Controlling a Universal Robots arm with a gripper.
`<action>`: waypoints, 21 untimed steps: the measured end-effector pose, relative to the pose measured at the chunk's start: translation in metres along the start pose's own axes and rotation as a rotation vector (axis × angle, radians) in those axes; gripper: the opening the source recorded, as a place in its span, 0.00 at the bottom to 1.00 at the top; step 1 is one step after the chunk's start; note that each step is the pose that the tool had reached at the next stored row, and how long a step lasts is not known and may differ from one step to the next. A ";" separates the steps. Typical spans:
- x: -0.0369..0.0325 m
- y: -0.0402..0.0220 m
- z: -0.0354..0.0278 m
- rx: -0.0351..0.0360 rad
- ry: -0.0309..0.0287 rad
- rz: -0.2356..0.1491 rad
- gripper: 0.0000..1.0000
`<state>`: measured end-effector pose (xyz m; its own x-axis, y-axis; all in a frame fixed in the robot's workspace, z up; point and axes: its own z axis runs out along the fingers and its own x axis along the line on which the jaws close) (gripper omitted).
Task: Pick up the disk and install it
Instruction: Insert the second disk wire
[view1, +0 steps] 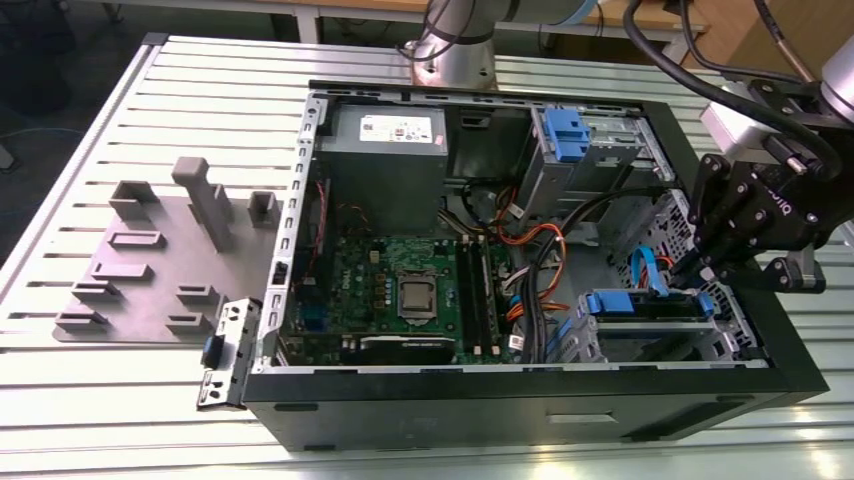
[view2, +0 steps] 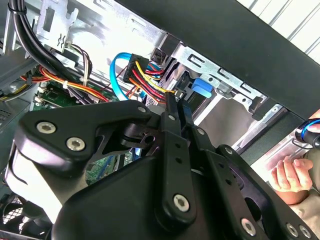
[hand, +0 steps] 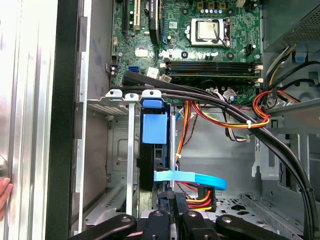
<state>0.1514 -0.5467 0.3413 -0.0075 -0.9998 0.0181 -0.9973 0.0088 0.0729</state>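
The arm's base stands at about 12 o'clock in the exterior view. The black gripper (view1: 707, 268) hangs at about 3 o'clock, pointing down. In the second wrist view its two fingers (view2: 172, 125) are pressed close together. A person's hand (view2: 292, 175) shows at about 4 o'clock there.

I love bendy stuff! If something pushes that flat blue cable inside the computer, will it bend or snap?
Probably it bends: the flat blue cable already arcs in a curve. It looks thin and light, so it likely shifts easily rather than snapping.
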 end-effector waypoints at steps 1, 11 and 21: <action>0.0000 0.0000 0.0000 0.0000 0.0000 0.000 0.16; 0.0059 0.0000 0.0001 0.0000 0.0000 0.000 0.16; 0.0067 0.0013 0.0018 0.0000 -0.0001 0.000 0.16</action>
<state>0.1499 -0.5535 0.3397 -0.0074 -0.9998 0.0180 -0.9973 0.0087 0.0729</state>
